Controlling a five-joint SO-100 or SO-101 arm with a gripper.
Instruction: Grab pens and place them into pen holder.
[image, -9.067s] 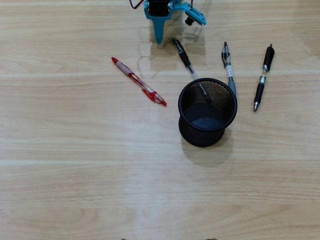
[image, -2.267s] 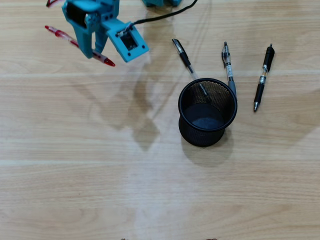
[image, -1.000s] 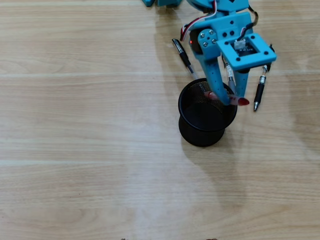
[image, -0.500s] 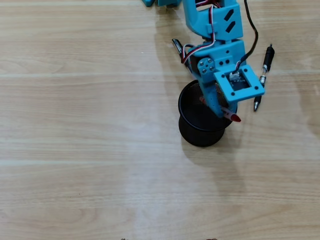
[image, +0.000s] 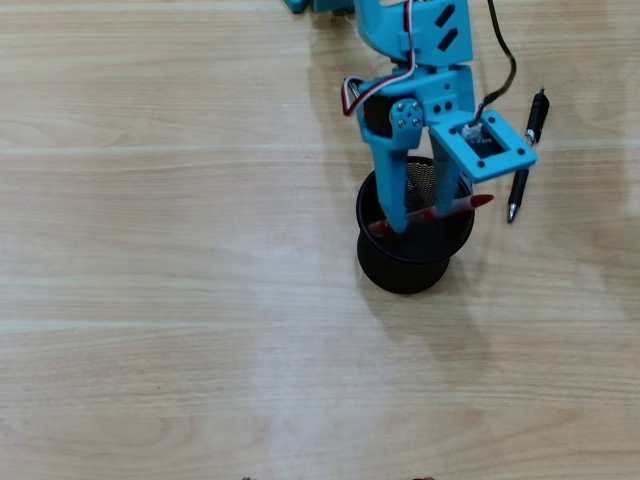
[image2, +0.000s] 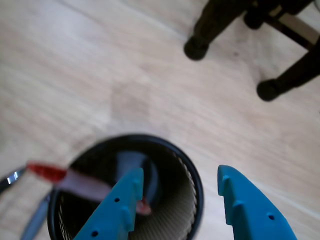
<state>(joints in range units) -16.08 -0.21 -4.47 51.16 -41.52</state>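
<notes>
The release step looked underway: the gripper (image2: 177, 200) hung above the pen holder (image: 372, 262) with its jaws spread, the red pen (image2: 75, 182) dropping slantwise into it, so the next move called for fetching a black pen (image: 524, 165) lying beside the holder.

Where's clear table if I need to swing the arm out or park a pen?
In the overhead view, everything left of the holder and below it is bare wood. It is crowded above and right of the holder: the gripper and red pen over its mouth, a black pen on the right.
</notes>
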